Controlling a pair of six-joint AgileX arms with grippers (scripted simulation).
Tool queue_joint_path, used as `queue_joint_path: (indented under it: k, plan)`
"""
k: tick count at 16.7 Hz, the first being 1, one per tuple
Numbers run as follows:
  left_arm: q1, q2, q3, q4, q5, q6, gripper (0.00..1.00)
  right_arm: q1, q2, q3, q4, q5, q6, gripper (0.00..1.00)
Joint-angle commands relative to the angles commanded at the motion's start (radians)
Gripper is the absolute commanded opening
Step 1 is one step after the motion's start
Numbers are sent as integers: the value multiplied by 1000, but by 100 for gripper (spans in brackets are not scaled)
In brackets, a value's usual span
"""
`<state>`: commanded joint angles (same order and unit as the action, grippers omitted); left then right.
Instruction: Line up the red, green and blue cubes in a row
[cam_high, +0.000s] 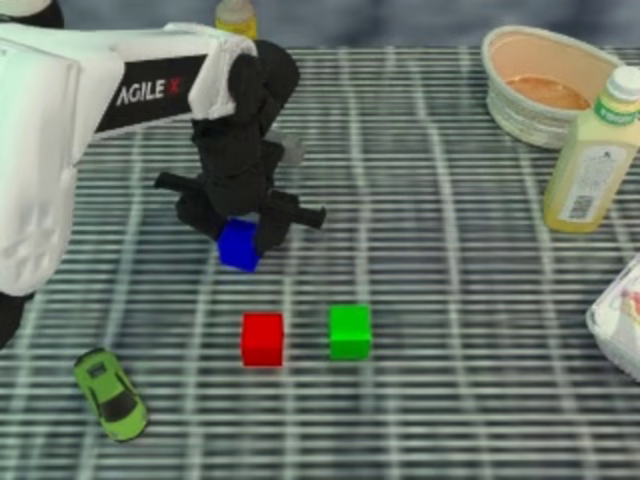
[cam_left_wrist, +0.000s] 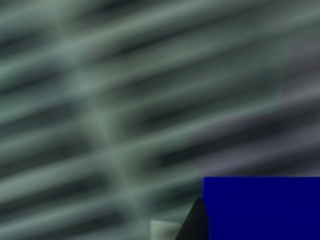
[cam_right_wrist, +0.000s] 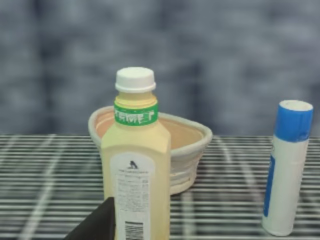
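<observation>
Left gripper (cam_high: 240, 232) over the desk (cam_high: 450, 300) left of centre, clamped on the blue cube (cam_high: 239, 245); cube filling a corner of the left wrist view. Red cube (cam_high: 262, 338) and green cube (cam_high: 350, 331) side by side nearer the front edge, apart from each other, red just below the blue. Lime toy car (cam_high: 110, 394) at front left. Bowl (cam_high: 540, 80) and yellow bottle (cam_high: 590, 155) at far right, touching or overlapping in view. White-and-blue tube (cam_right_wrist: 287, 167) near the bottle in the right wrist view. Right gripper: only a dark edge visible; open or shut, cannot tell.
</observation>
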<state>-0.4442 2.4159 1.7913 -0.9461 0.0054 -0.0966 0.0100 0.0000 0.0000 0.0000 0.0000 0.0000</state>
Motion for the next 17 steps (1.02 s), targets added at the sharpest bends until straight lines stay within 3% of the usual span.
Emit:
queue_joint_path:
  k: [5,11,17]
  plan:
    - [-1,-38,26,-27,-3,3,0,0,0,0,0,0,0,100]
    - [14,-95,160,-228,-4,2,0,0,0,0,0,0,0,100]
    - [10,-100,172,-241,-5,1,0,0,0,0,0,0,0,100]
